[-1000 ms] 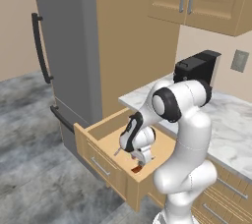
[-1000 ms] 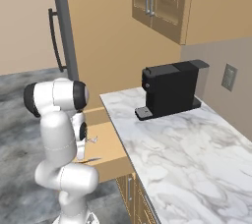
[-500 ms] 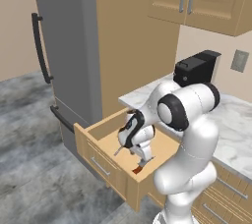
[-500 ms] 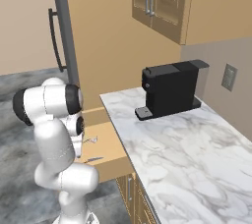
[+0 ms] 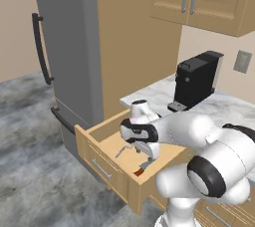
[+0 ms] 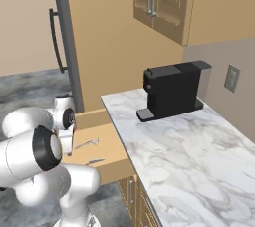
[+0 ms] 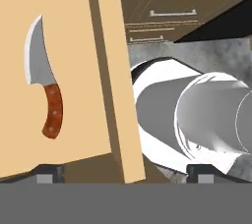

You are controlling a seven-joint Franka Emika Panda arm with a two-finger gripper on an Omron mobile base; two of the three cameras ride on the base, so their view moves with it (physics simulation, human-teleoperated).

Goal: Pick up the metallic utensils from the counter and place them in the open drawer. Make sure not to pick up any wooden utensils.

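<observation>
Both metallic utensils, the knife (image 7: 43, 81) and the fork (image 6: 86, 144), lie flat inside the open drawer (image 5: 102, 165). My gripper (image 7: 125, 173) hovers above with jaws apart, holding nothing. I judge the right move is lifting straight up, clear of the drawer wall.

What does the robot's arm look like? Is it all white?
Mostly white. The arm is made of fat, rounded, glossy white tubes, like smooth sausages joined together. Where the pieces meet there are dark grey-black rings and round dark caps. The gripper at the end is a small white and dark block, and its two finger tips are small, square and dark grey. No cables or markings show.
</observation>
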